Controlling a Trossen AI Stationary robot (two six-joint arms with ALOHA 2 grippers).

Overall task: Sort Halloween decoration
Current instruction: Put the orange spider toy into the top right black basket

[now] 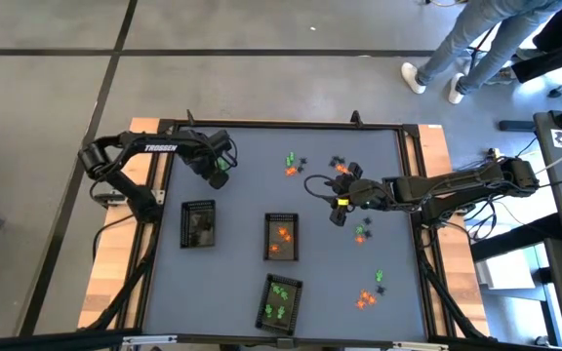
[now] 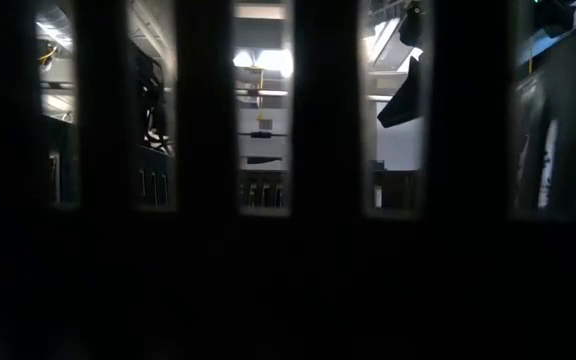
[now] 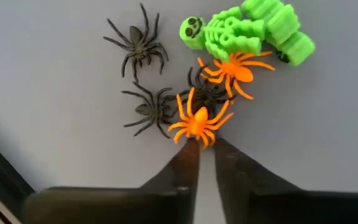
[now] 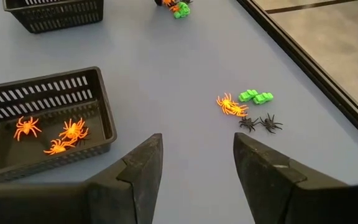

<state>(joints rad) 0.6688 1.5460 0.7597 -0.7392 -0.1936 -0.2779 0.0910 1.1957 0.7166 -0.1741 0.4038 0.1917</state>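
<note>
Pincer fingers of the left gripper (image 3: 207, 144) close on an orange spider (image 3: 197, 121) lying just beside two black spiders (image 3: 148, 109) and a green skeleton (image 3: 229, 34). Light, thin-legged plastic, it likely wants a body pinch. Right gripper (image 4: 197, 168) hangs spread near the orange tray (image 4: 98, 118).

bare table (image 1: 232, 292) lies open between three trays (image 1: 281, 237), trinket clusters (image 1: 364, 297) crowding the right side.
</note>
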